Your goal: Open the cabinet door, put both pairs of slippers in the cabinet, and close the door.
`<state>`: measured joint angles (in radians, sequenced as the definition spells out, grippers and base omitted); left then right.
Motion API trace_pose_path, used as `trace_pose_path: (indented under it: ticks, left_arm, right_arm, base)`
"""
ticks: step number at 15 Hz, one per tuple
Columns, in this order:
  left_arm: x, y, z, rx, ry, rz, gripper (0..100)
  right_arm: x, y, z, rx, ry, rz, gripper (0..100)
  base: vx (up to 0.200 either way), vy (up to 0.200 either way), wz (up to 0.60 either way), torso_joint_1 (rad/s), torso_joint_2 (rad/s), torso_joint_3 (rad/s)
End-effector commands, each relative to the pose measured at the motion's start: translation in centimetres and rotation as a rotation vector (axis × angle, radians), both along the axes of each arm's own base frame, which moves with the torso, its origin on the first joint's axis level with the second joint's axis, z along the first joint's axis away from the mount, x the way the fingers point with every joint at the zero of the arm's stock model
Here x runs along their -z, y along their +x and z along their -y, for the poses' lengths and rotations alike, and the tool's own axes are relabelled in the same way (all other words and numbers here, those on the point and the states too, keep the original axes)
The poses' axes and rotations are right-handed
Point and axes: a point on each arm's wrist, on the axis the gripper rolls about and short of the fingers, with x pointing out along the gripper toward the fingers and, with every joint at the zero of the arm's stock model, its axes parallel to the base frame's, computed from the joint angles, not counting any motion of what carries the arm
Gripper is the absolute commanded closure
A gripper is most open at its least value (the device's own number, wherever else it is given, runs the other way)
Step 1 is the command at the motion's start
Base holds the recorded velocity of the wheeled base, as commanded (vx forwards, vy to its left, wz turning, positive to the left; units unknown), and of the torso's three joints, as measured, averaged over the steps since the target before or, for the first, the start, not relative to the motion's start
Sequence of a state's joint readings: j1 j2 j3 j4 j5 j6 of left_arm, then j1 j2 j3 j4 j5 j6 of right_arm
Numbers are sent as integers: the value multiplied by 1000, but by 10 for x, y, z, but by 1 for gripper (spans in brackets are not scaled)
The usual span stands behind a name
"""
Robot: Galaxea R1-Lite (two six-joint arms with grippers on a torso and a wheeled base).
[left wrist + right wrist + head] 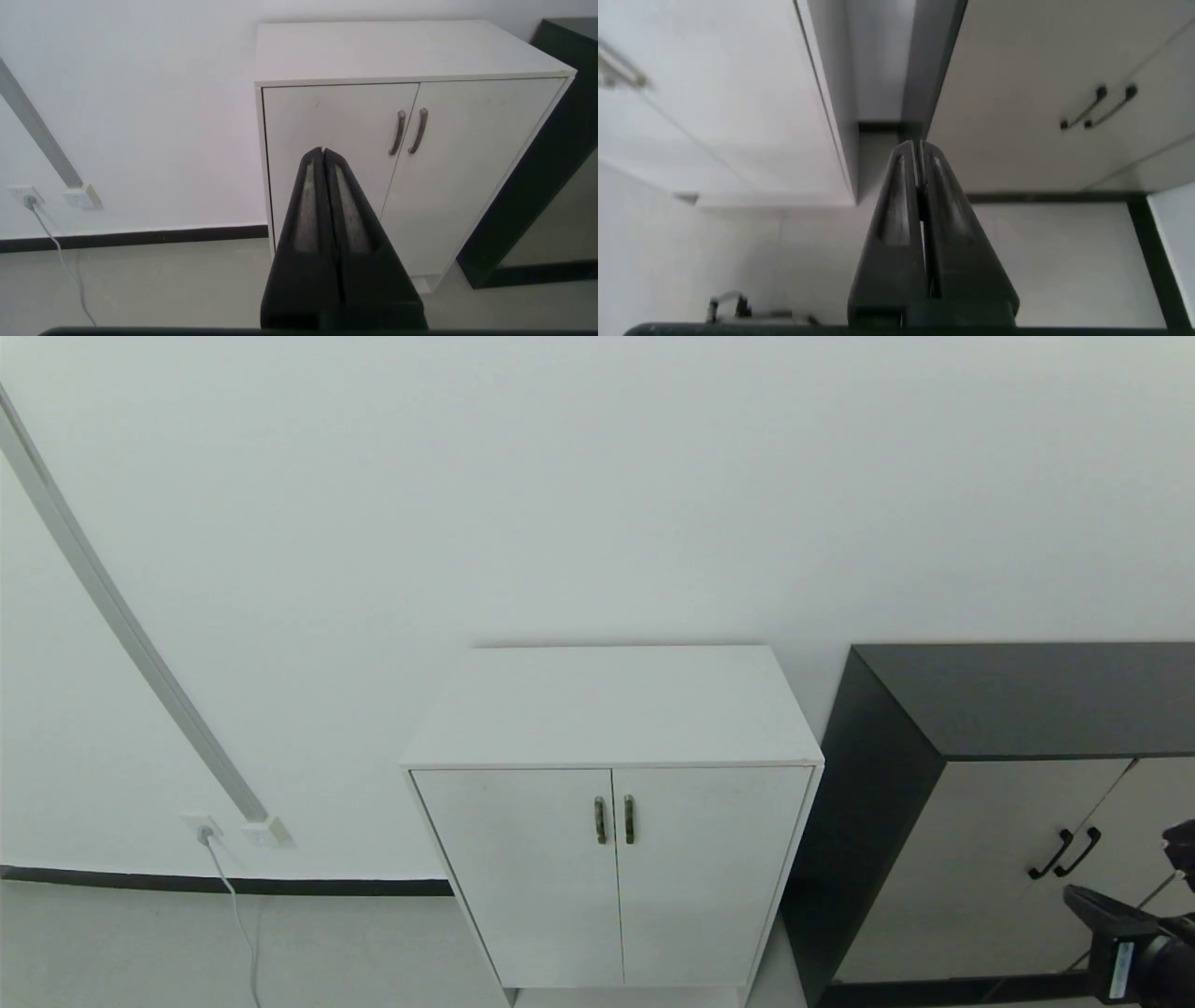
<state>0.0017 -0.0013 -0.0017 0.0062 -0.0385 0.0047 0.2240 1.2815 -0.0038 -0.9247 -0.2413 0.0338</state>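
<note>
The white cabinet (611,709) stands against the wall with both doors shut. Its two dark handles (614,819) sit side by side at the middle seam. From the left wrist view the cabinet (402,56) is ahead and its handles (407,133) lie beyond my left gripper (323,154), which is shut on nothing and well short of the doors. My right gripper (922,147) is also shut and empty, facing the gap between the white cabinet's side (738,93) and the neighbouring cabinet. My right arm (1134,943) shows at the lower right.
A black cabinet (934,756) with grey doors and black handles (1064,854) stands close to the right of the white one. A wall socket (201,826) with a hanging cable and a slanting cable duct (121,616) are on the left. Bare floor (140,289) lies in front.
</note>
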Motion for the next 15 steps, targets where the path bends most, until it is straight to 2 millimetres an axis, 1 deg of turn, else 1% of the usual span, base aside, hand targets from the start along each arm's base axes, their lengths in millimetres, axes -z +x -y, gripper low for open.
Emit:
trace_pose_path:
  ticks: [1, 7, 15]
  left_arm:
    - [0, 0, 0, -2, 0, -1, 100]
    - [0, 0, 0, 0, 0, -1, 100]
    - [0, 0, 0, -2, 0, -1, 100]
  right_arm:
    - [-6, -19, 4, -26, 16, 30, 100]
    - [4, -67, 12, -131, 41, -61, 100]
    - [25, -112, 19, -247, 64, -118, 100]
  base:
    - [0, 0, 0, 0, 0, 0]
    - [0, 0, 0, 0, 0, 0]
    - [0, 0, 0, 0, 0, 0]
